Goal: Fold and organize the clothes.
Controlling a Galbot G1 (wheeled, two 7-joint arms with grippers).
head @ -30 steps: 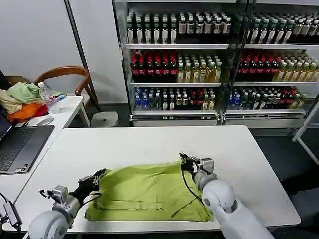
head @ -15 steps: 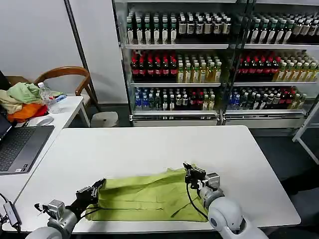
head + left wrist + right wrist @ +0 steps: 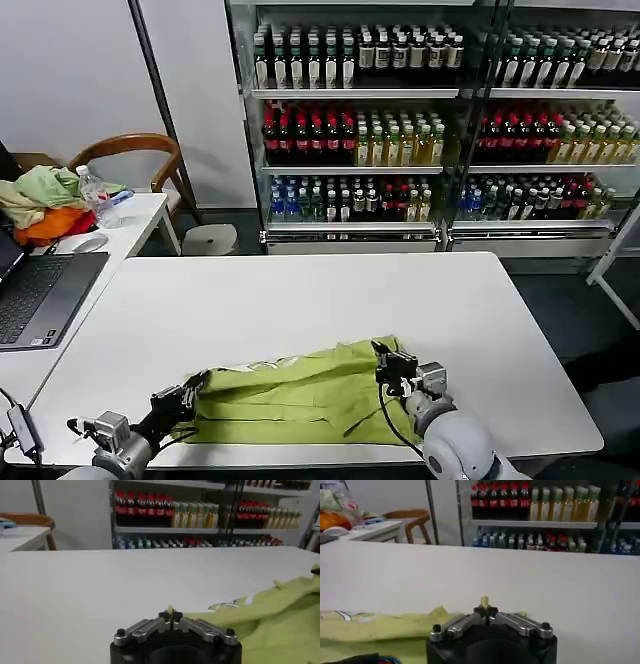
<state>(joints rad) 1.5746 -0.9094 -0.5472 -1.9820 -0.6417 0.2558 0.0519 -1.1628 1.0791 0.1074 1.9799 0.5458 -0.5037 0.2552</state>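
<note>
The lime yellow-green T-shirt [image 3: 295,395] lies bunched near the front edge of the white table [image 3: 300,300], its far part doubled toward me. My left gripper [image 3: 196,385] pinches the shirt's left corner, shut on a sliver of cloth [image 3: 170,611]. At the shirt's right corner, my right gripper [image 3: 386,358] is shut on another bit of fabric [image 3: 484,602]. The shirt [image 3: 280,615] trails away from the left gripper [image 3: 171,615], a white patch showing at its fold. Beside the right gripper [image 3: 485,612] the shirt [image 3: 375,630] runs along the table.
A side table at the left holds a laptop [image 3: 40,290], a heap of pale green, beige and orange garments [image 3: 45,200] and a water bottle [image 3: 95,195]. A wooden chair [image 3: 130,150] stands behind it. Shelves of bottled drinks [image 3: 430,130] line the back.
Both grippers have drawn back toward the table's front edge, pulling the shirt's far edge over itself. The shirt now lies narrower and more bunched.
</note>
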